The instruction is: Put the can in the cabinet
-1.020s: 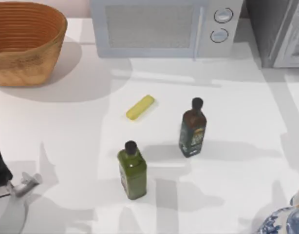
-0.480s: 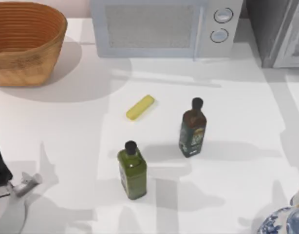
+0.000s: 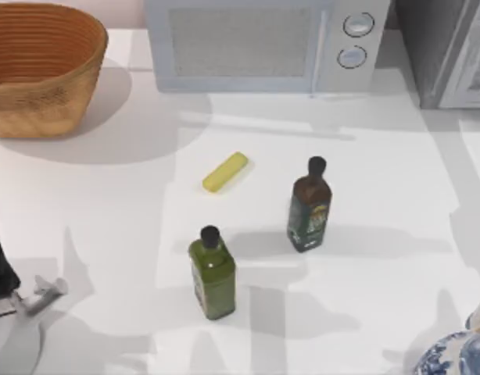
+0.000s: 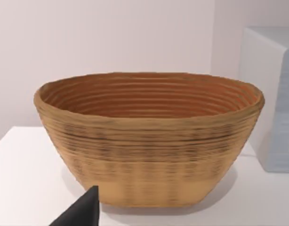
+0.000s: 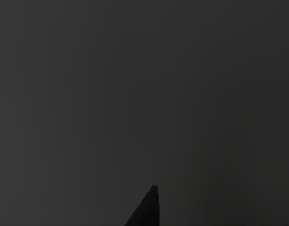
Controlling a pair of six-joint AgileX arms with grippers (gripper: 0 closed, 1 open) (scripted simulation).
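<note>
The can is out of view. The cabinet point(image 3: 442, 48), a large grey box with a dark side and a lighter framed door panel, stands at the table's far right corner. My left arm is parked at the table's near left edge, with its gripper point(image 3: 37, 292) low over the table, and its wrist view faces the wicker basket point(image 4: 149, 136). The right wrist view is dark.
A white microwave point(image 3: 263, 43) with two round knobs stands at the back. A wicker basket point(image 3: 41, 66) sits at the far left. Mid-table are a yellow bar point(image 3: 225, 172), a dark brown bottle point(image 3: 309, 205) and a green bottle point(image 3: 212, 273). Blue-and-white crockery point(image 3: 451, 358) sits near right.
</note>
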